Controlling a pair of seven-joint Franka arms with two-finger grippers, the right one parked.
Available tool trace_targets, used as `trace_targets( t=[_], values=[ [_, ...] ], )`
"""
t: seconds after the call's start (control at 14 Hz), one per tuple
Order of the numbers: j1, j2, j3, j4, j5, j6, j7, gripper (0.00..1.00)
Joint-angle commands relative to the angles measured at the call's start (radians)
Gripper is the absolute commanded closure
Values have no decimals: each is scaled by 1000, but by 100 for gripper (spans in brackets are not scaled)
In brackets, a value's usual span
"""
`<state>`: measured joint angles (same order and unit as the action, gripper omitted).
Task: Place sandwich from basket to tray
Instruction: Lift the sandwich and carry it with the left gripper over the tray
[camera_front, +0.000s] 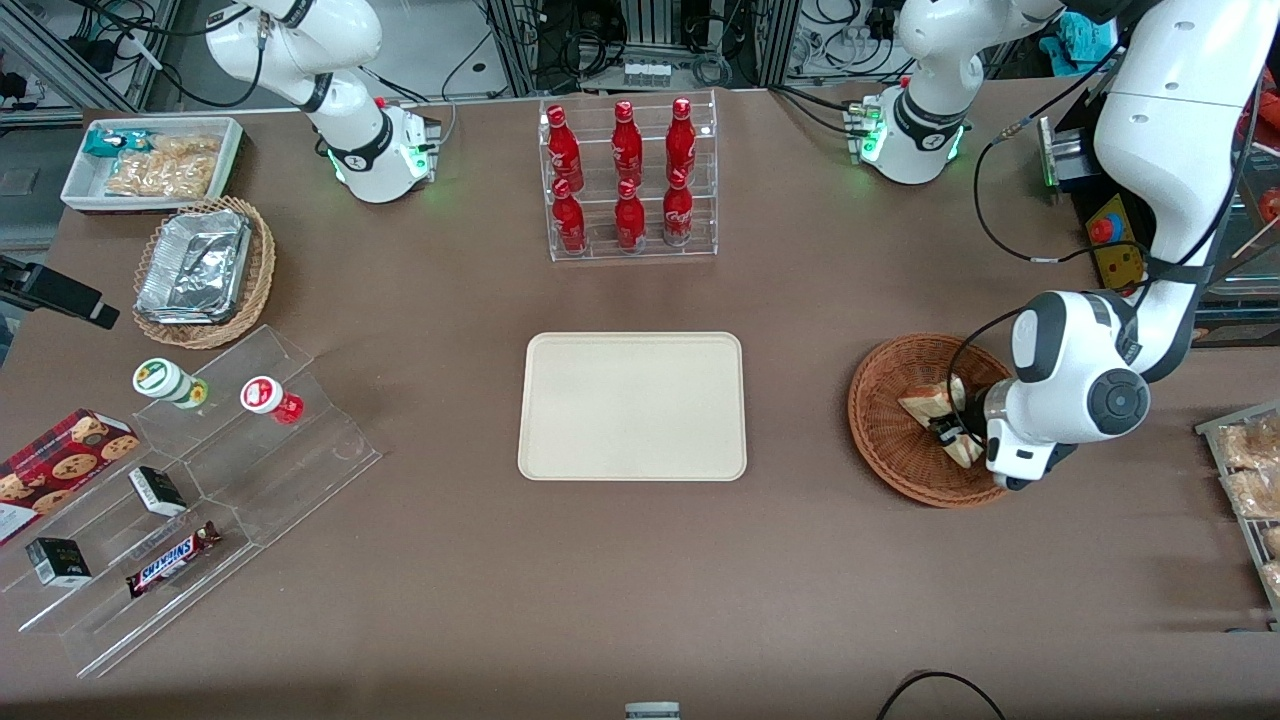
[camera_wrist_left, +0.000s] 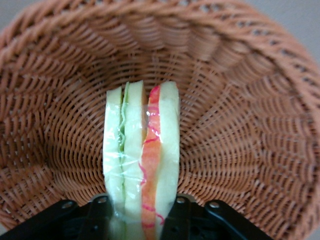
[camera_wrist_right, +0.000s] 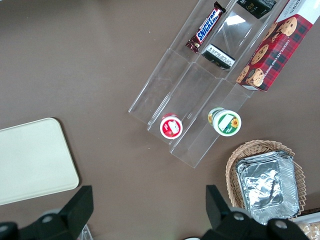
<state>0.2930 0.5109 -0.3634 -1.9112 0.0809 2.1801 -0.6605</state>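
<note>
The working left arm's glossy white rounded shell links (camera_front: 1170, 150) meet at dark grey round joint caps, trailed by black cables. Its base glows green. The black 2-finger hand (camera_wrist_left: 142, 220) has matte angular fingers.

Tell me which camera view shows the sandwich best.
The left wrist view: the sandwich is in its lower middle, standing on edge in the basket, green and red filling visible, with the claw shut on it. The front view shows only a pale wedge, partly hidden by the arm. The right wrist view misses it.
</note>
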Motion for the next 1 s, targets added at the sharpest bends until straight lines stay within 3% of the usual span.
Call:
trace_targets(
  t=[0.0,0.21,0.71,0.93],
  values=[
    [-26,-43,-12,55,3,-74,-1,74],
    [-124,-69,-20,150,5,-193,-11,74],
    [-457,-83,-19,178,11,-203,-48,73],
    [-538,-66,-19,190,5,-197,-68,72]
  ],
)
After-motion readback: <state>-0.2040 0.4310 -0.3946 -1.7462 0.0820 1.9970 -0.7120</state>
